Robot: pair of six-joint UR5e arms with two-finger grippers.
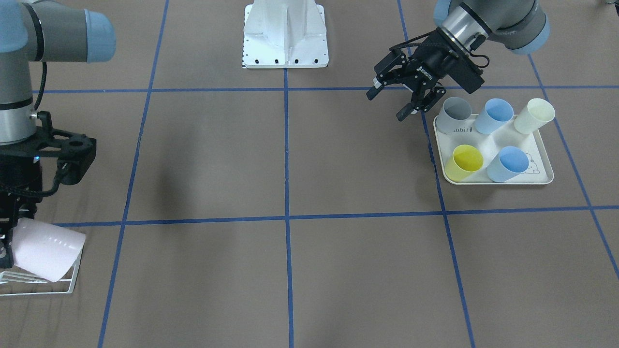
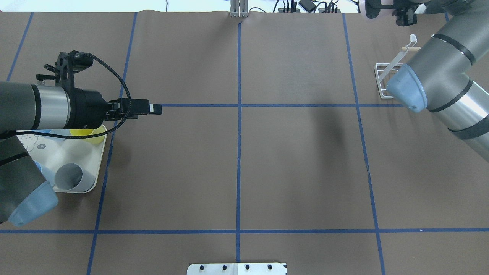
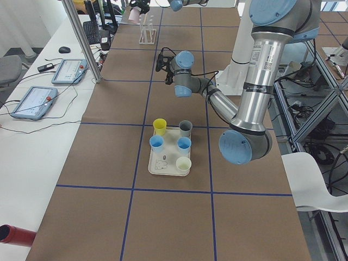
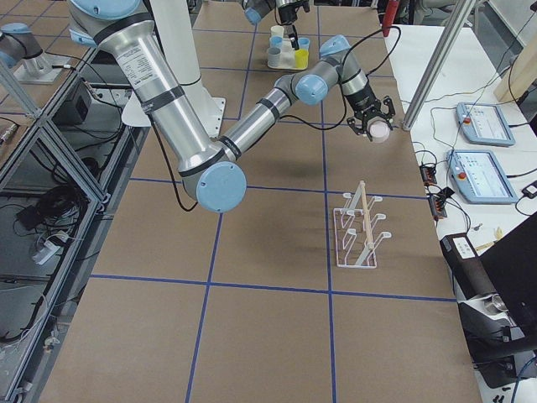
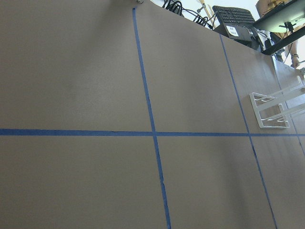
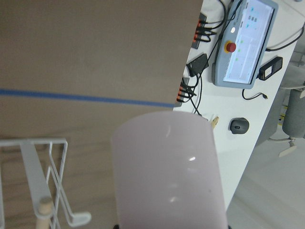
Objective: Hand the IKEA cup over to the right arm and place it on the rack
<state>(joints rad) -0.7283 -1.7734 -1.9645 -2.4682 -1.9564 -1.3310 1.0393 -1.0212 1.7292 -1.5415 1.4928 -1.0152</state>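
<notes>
1. Two arms reach over a brown table [image 2: 298,172] that is marked into squares with blue tape.
2. Right gripper [image 4: 370,126]: its fingers are closed on the pale pink cup [image 6: 167,176], which it carries tilted in the air at the end of the right arm [image 4: 252,117].
3. Cup position: above the table and close to the white wire rack [image 4: 359,231], but set on none of its prongs. In the right wrist view the rack sits toward the bottom-left corner, beside the cup.
4. Rack: stands on the table on the robot's right, toward the edge far from the robot. A light wooden peg [image 2: 414,48] crosses its top.
5. Left gripper [image 1: 387,105]: jaws spread wide with nothing between them, hovering just beside the cream tray [image 1: 493,181].
6. Tray contents: five upright cups. The row nearer the robot holds a grey cup [image 1: 457,113], a blue cup [image 1: 495,115] and a cream cup [image 1: 534,115]. The other row holds a yellow cup [image 1: 465,162] and a second blue cup [image 1: 508,163].
</notes>
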